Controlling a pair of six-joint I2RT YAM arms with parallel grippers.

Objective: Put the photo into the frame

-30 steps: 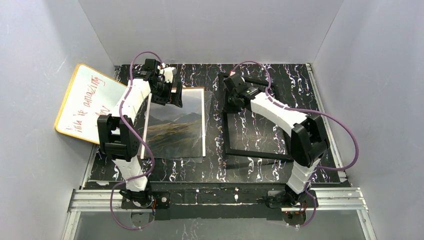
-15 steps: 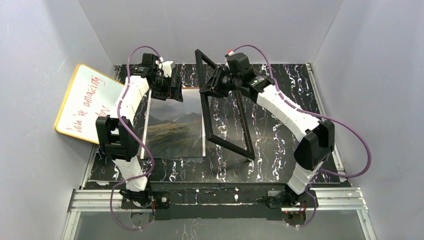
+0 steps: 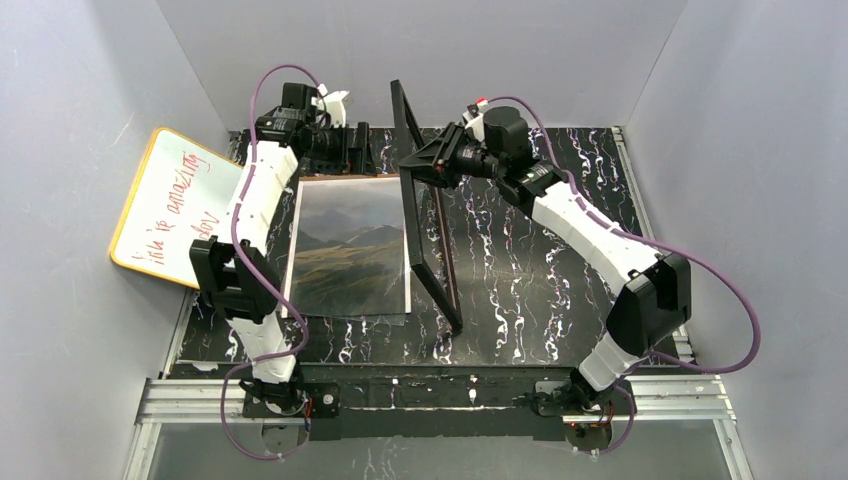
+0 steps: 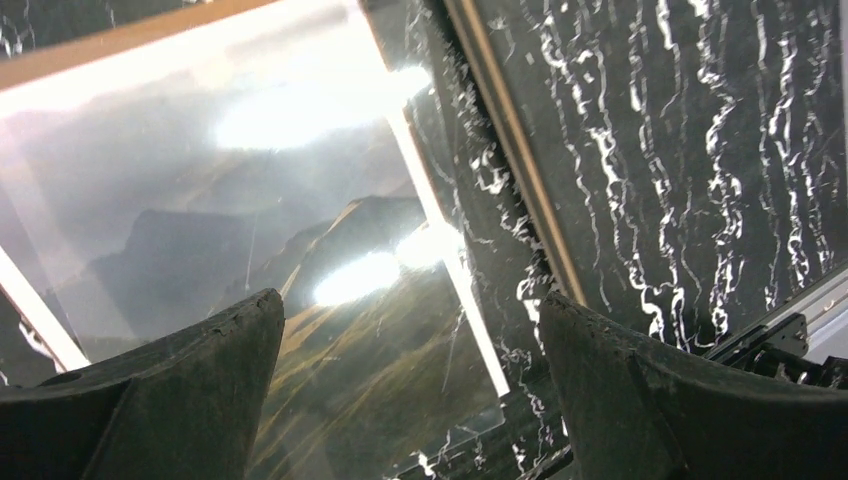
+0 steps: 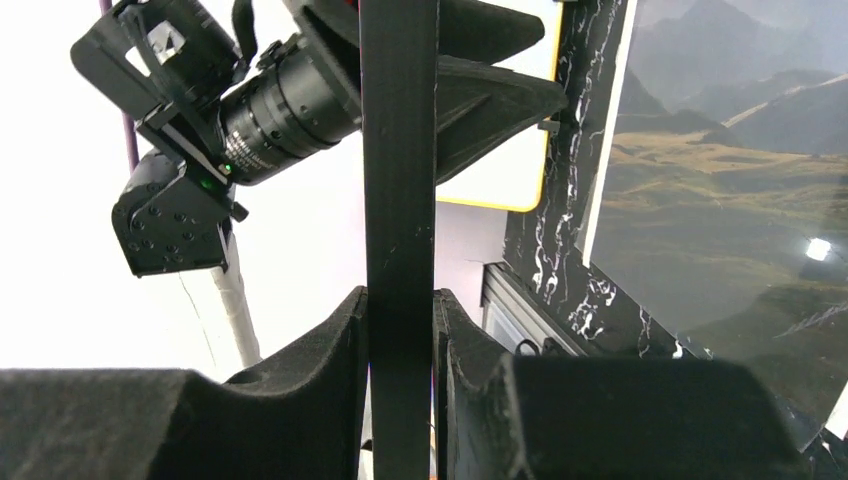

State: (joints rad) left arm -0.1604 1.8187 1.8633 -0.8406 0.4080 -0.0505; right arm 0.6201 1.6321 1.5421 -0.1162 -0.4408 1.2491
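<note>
The photo point(image 3: 350, 245) lies flat on the black marbled table, left of centre, and also shows in the left wrist view point(image 4: 300, 330) and the right wrist view point(image 5: 720, 200). The black frame point(image 3: 425, 260) stands up on edge just right of the photo, its near corner on the table. My right gripper point(image 3: 425, 165) is shut on its raised left bar point(image 5: 400, 150). My left gripper point(image 3: 340, 150) is open and empty, raised over the photo's far edge point(image 4: 410, 310). The frame's tan-edged bar point(image 4: 510, 140) passes right of the photo.
A yellow-edged whiteboard point(image 3: 175, 205) with red writing leans at the left wall. A clear plastic sheet point(image 4: 470, 400) lies over the photo with bright glare. A brown board edge point(image 4: 150, 40) shows beyond the photo. Grey walls enclose the table.
My right gripper has lifted the frame from flat on the table to standing on edge and swung it left toward the photo. My left gripper has drawn back and up from the photo's far edge.
</note>
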